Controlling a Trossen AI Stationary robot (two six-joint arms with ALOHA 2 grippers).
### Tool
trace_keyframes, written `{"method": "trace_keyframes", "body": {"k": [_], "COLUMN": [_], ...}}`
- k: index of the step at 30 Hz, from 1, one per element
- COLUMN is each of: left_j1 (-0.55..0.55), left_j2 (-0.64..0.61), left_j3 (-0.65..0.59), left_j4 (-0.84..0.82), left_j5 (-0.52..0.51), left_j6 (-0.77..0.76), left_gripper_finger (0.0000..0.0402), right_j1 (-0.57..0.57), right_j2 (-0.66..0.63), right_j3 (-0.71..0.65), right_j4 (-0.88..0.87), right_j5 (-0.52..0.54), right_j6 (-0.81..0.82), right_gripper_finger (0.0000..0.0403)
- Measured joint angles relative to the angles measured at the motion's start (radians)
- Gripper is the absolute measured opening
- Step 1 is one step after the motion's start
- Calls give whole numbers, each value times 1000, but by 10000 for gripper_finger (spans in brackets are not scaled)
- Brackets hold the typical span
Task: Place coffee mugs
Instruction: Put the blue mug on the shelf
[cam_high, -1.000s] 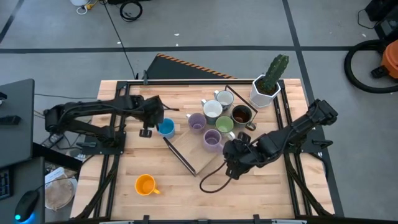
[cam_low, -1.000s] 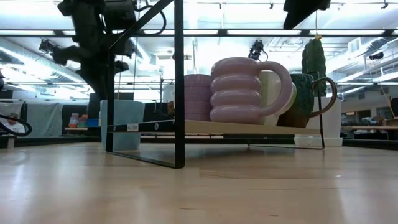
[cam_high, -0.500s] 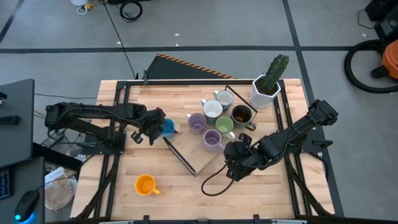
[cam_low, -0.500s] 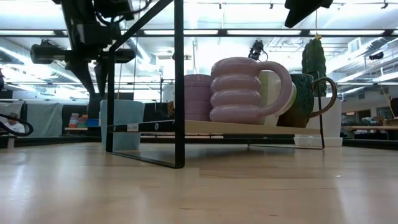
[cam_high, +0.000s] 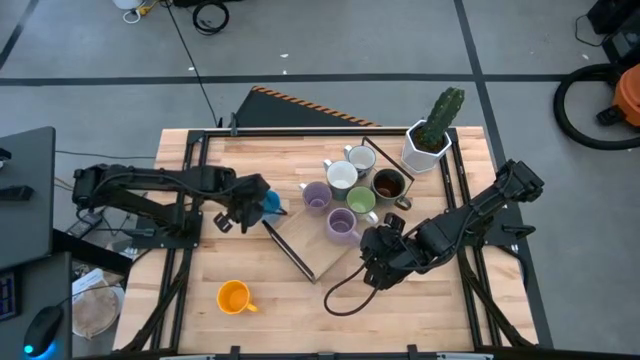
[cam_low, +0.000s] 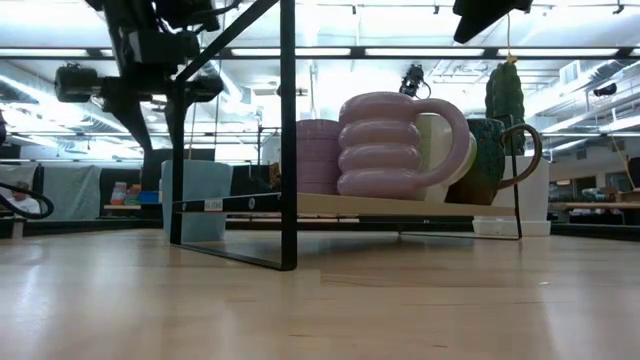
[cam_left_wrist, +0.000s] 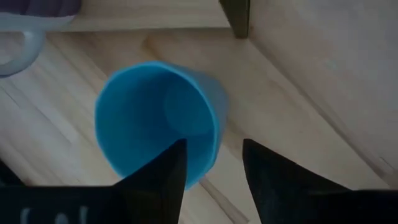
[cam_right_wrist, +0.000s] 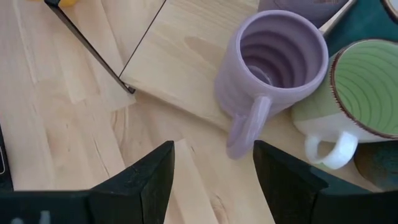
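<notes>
The blue mug (cam_high: 268, 204) stands upright on the table (cam_high: 200, 310), just beside the left edge of the low wooden tray (cam_high: 310, 245) and not yet on it. A second ago the left gripper (cam_high: 245, 205) sat to the mug's left with its jaws much closer together; it has since shifted a little toward the near side, turned, and spread them. In the left wrist view one finger (cam_left_wrist: 163, 177) overlaps the mug's rim and the other stands outside the wall, with the wall between them and a clear gap on the outer side. The jaws are open and grip nothing. I judge this either a release just made or a straddle ahead of a pinch on the rim; the mug itself has not moved. The tray already carries six mugs, among them the lilac mug (cam_right_wrist: 273, 65) and the green mug (cam_right_wrist: 367, 87). The right gripper (cam_high: 378, 262) waits well up beside the lilac mug, jaws apart and empty, unchanged. The orange mug (cam_high: 234, 297) remains well apart at the table's near side. The cactus pot (cam_high: 430, 140) stands at the far right corner. Two mugs remain to be placed.
</notes>
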Motion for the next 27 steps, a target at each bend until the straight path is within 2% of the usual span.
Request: {"method": "trace_keyframes", "body": {"k": [14, 27], "left_j1": [70, 69], "left_j2": [140, 141], "left_j3": [-1, -1], "left_j4": [44, 45], "left_j5": [17, 31], "left_j6": [6, 7], "left_gripper_finger": [139, 32], "right_j1": [13, 21], "right_j2": [0, 0], "right_j3": [-16, -36], "right_j4": [5, 8], "right_j5": [30, 33], "right_j6": [-9, 7], "right_gripper_finger": [224, 224]}}
